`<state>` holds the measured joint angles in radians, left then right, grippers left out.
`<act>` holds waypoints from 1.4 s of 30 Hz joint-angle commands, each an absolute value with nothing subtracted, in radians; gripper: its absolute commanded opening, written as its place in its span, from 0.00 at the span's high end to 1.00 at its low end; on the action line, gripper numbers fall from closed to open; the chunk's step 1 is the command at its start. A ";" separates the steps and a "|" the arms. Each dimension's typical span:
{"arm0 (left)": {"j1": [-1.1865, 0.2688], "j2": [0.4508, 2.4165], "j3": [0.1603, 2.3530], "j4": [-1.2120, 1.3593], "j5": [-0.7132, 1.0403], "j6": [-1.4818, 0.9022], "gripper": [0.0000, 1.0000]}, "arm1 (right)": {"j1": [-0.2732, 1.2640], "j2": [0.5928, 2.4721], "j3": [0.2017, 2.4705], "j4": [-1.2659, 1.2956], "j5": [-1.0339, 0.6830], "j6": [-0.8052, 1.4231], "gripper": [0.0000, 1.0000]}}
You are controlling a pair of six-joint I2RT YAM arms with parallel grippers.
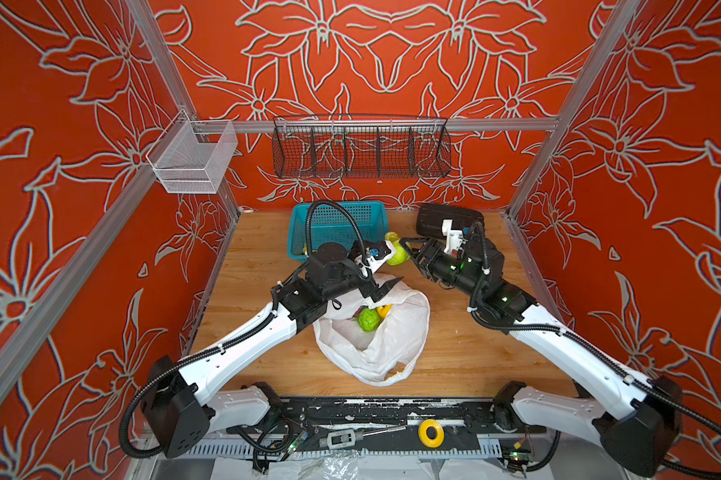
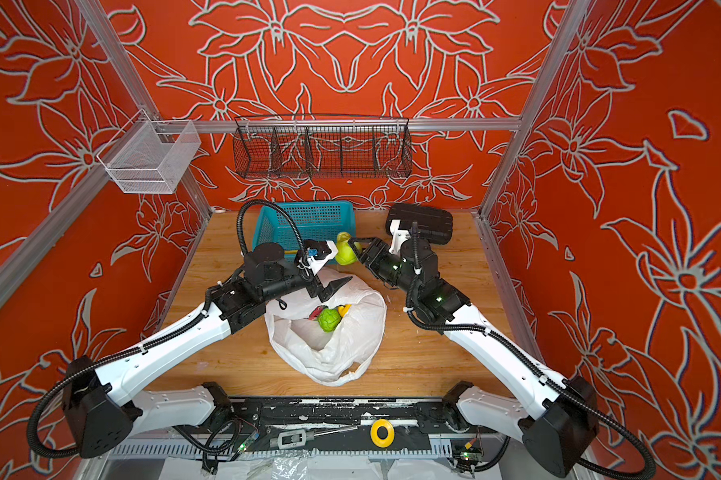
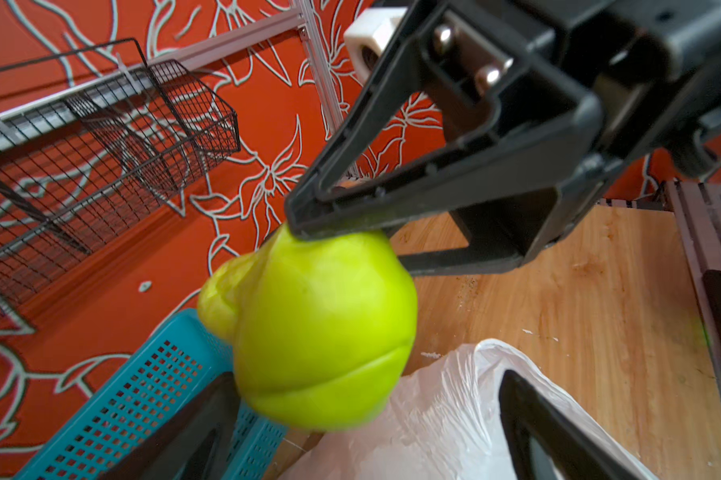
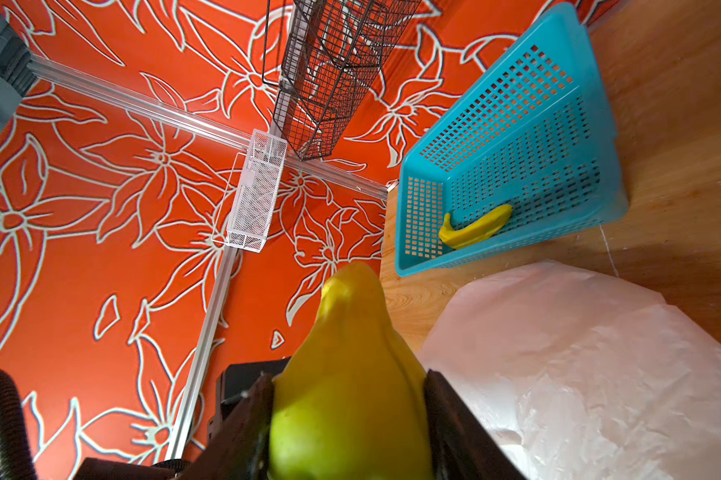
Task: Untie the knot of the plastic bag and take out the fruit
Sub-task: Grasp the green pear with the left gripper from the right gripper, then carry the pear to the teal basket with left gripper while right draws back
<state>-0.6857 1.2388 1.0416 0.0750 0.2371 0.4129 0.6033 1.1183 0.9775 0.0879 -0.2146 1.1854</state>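
Quick count: two arms, two pincers. One thin crinkly translucent-white plastic bag (image 1: pixel 375 353) sits mid-surface toward the front edge, mouth gaping upward. In the mouth I see one bumpy green round fruit (image 1: pixel 368 320) touching one yellow fruit (image 1: pixel 384 309). In a top view a red sliver (image 2: pixel 317 311) shows just beside them; I can't tell what it is.

One pale green pear-shaped fruit (image 4: pixel 350 407) is out of the bag. The right pincer (image 1: pixel 406 251) is clamped on it, a finger (image 4: pixel 248 415) on each flank. It hangs just past the bag's far edge, near the right front corner of the one teal perforated plastic basket (image 1: pixel 336 204). One yellow banana (image 4: pixel 477 228) lies in that basket against a wall. The left pincer (image 1: pixel 377 283) is spread wide and holds nothing. It sits over the bag's far rim, aimed at the held fruit.

Edges: the basket backs onto the rear wall, left of centre. One black ribbed case (image 1: pixel 448 216) sits rear right. Bare wooden surface (image 1: pixel 467 357) lies open right of the bag up to the right arm, plus a strip on the left under the left arm. The back rail carries one black wire rack (image 1: pixel 361 149) with five bays; the left side rail carries one white mesh basket (image 1: pixel 192 160). One yellow tape roll (image 1: pixel 430 433) lies at the front rail.
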 commanded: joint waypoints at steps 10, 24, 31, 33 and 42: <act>-0.749 1.322 1.141 0.107 0.091 0.574 0.22 | 0.595 1.098 0.939 0.147 -0.245 1.246 0.42; -0.752 1.322 1.152 0.060 0.069 0.560 0.60 | 0.594 1.086 0.937 0.153 -0.250 1.269 0.39; -0.748 1.334 1.206 0.025 -0.017 0.456 0.69 | 0.594 1.039 0.937 0.113 -0.207 1.240 0.22; -0.741 1.334 1.217 0.025 -0.038 0.414 0.70 | 0.594 1.019 0.936 0.092 -0.186 1.222 0.19; -0.582 1.380 1.303 -0.057 -0.160 0.166 0.70 | 0.592 0.931 0.872 0.056 -0.090 1.144 0.04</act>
<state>-0.6327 1.3552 1.2701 -0.0135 -0.0933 0.2710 0.5911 0.9512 0.9016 0.0788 -0.1463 1.1805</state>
